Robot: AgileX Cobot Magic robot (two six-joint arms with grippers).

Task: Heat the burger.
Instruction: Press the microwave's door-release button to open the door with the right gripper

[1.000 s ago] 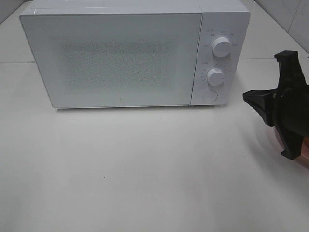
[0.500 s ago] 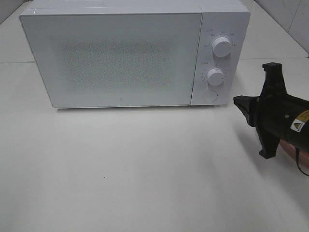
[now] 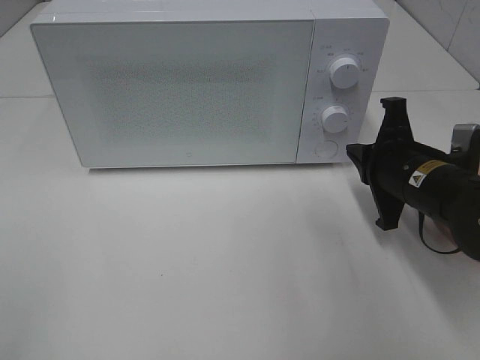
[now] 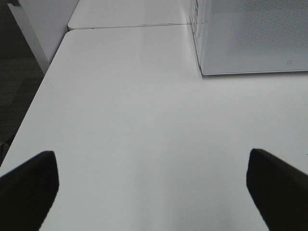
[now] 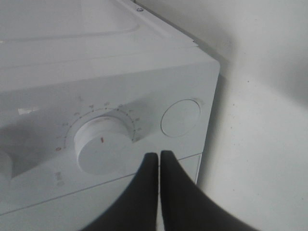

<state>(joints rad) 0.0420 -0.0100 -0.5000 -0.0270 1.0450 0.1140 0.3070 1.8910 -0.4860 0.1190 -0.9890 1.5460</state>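
The burger is out of view. A white microwave [image 3: 187,90] stands at the back of the table with its door closed. My right gripper [image 3: 351,154] is shut with nothing in it, and its tip is just right of the control panel's lower corner. In the right wrist view the shut fingertips [image 5: 159,156] point at the panel, close to the round button [image 5: 180,118] and the lower knob [image 5: 103,144]. My left gripper [image 4: 154,187] is open over the bare table, with the microwave's door corner [image 4: 250,48] ahead of it; the exterior view does not show it.
The panel carries an upper knob [image 3: 344,72], a lower knob [image 3: 334,118] and a round button [image 3: 325,148]. The white table [image 3: 187,262] spreads in front of the microwave. A tiled wall [image 3: 450,22] rises at the back right.
My right gripper has swung left from the table's right edge to the microwave's control panel, staying shut. The left gripper has not changed.
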